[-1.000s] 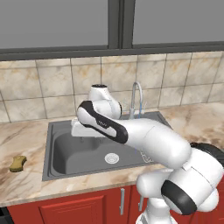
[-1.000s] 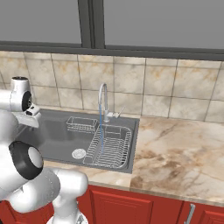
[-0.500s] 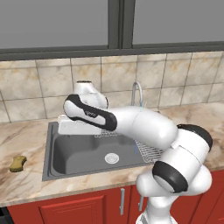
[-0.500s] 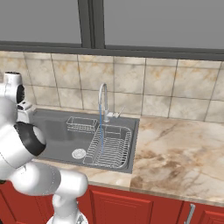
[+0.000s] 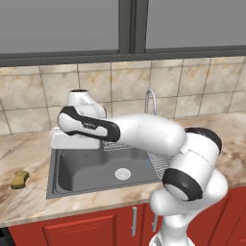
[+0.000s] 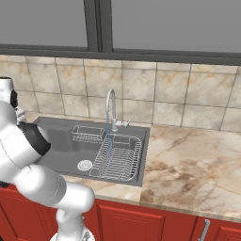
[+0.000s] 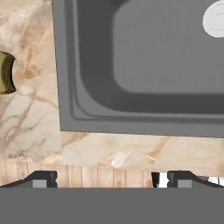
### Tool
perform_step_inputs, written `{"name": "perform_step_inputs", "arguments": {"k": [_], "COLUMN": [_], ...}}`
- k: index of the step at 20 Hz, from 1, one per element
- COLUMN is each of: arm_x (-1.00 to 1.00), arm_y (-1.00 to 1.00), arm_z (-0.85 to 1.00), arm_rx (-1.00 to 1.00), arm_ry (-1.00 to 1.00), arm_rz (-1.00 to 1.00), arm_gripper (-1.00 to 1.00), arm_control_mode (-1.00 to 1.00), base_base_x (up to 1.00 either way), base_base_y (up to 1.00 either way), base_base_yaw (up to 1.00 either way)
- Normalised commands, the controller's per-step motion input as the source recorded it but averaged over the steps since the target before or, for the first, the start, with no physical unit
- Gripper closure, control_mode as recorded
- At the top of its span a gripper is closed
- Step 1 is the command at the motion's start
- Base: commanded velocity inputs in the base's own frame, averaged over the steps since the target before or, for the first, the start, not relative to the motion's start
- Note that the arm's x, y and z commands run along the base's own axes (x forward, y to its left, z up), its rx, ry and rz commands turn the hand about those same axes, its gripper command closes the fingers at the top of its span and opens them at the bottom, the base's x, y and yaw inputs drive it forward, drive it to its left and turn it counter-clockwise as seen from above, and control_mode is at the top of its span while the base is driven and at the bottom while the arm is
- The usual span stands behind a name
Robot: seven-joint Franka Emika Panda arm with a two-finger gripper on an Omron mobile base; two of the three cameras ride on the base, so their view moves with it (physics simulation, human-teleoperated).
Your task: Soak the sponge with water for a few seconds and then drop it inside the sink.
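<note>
mustard sponge (image 5: 19, 179) on counter (image 5: 29, 202) beside sink (image 5: 72, 175)

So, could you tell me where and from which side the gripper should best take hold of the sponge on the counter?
The sponge lies flat on the counter, left of the sink, nothing touching it. Come straight down from above and close across its narrower, pinched middle, probably the surest hold. The open gripper is empty.

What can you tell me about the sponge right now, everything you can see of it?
The sponge is a small mustard-yellow, brownish block with pinched, wavy sides. It lies flat on the marble counter, left of the sink and apart from its rim. Nothing touches it but the counter. In the hand view it sits at the left edge, partly cut off.
</note>
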Motion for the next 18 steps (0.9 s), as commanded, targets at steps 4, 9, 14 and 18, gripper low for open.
{"name": "perform_step_inputs", "arguments": {"k": [4, 9, 14, 18], "arm_x": [0.18, 0.25, 0.11, 0.08], "arm_y": [0.42, 0.45, 0.44, 0.41], "arm_z": [-0.09, -0.02, 0.00, 0.00], "arm_rx": [0.00, 0.00, 0.00, 0.00], "arm_ry": [-0.12, -0.06, 0.00, 0.00], "arm_rz": [0.00, 0.00, 0.00, 0.00], "arm_gripper": [-1.00, -1.00, -1.00, -1.00], "arm_control_mode": [-1.00, -1.00, -1.00, -1.00], "base_base_x": [0.00, 0.00, 0.00, 0.00], "base_base_y": [0.00, 0.00, 0.00, 0.00], "base_base_yaw": [0.00, 0.00, 0.00, 0.00]}}
